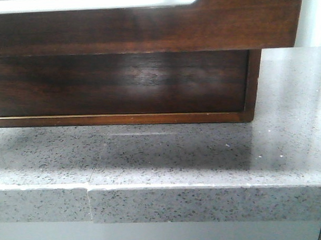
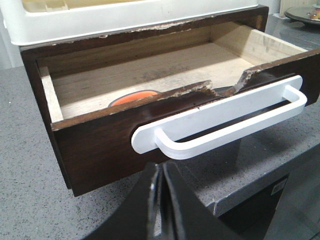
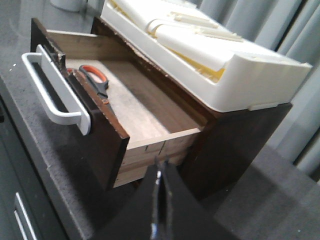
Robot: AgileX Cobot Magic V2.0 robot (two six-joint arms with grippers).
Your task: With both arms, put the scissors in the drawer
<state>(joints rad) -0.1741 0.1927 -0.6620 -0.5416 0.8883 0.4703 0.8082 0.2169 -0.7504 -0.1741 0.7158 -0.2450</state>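
Observation:
The drawer [image 2: 100, 150] stands pulled open, with a dark brown glossy front and a white handle strip [image 2: 225, 120]. It also shows in the right wrist view [image 3: 100, 130]. The scissors [image 3: 95, 77], with orange-lined loops, lie inside on the drawer floor near the front; in the left wrist view only an orange loop [image 2: 132, 97] peeks over the front edge. My left gripper [image 2: 160, 172] is shut and empty, just in front of the drawer front below the handle. My right gripper [image 3: 161, 167] is shut and empty, beside the drawer's side. In the front view the drawer front [image 1: 146, 25] fills the top.
A white plastic tray [image 3: 215, 55] sits on top of the wooden cabinet [image 3: 235, 140]. The cabinet stands on a grey speckled counter [image 1: 204, 150] whose front edge runs close below. A plate [image 2: 305, 12] sits far behind on the counter.

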